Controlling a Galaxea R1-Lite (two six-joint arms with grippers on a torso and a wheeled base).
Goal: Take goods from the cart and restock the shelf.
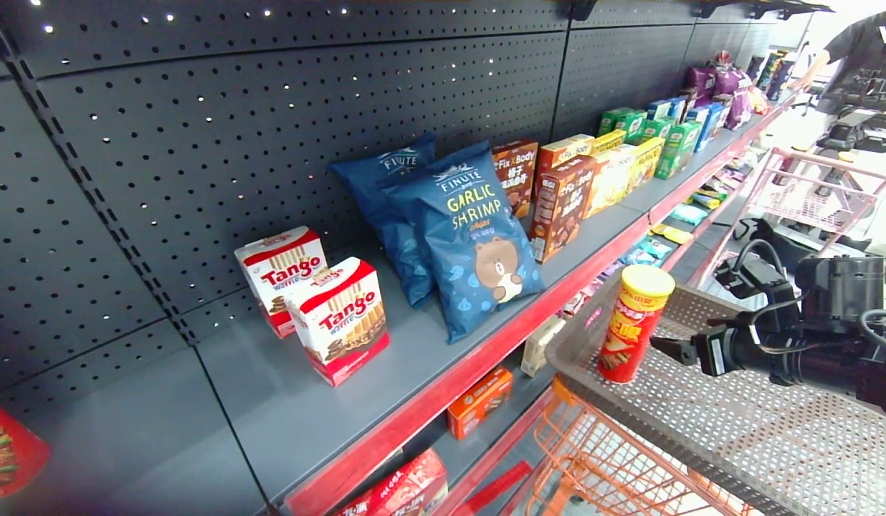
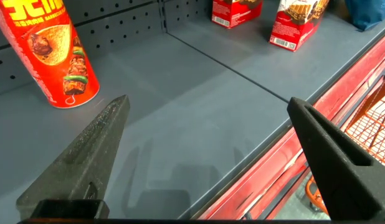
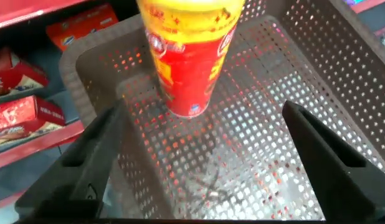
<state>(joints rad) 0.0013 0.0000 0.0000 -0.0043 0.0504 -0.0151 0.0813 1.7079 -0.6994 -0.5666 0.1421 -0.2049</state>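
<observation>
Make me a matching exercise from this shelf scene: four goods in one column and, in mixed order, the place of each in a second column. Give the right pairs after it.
Goods
1. yellow-lid can
2. wafer boxes
3. blue bags
4. orange box

Places
A. on the lower shelf
B. between the wafer boxes and the brown boxes
C. upright on the cart tray, before the open right gripper
D. on the grey shelf, left of the blue bags

Pairs: 1-C, 2-D, 3-B, 4-A
</observation>
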